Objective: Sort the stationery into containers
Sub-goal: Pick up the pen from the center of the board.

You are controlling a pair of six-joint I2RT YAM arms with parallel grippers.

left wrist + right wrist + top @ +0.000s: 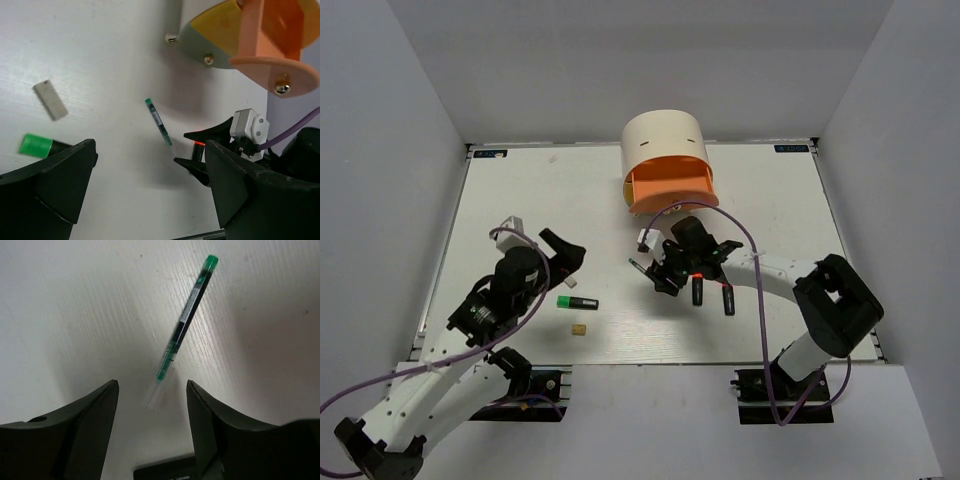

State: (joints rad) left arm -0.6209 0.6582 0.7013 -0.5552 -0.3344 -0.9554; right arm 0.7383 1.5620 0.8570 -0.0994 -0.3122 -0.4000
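Lying flat, dark-green pen (186, 322), tip between parted right gripper (152, 386)

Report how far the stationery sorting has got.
Done: the orange drawer is swung open; nothing shows inside it. In hand: the right hand, open, straddles the green pen lying on the table. Left: that pen, the green-capped highlighter, the tan block, two black highlighters beside the right hand.
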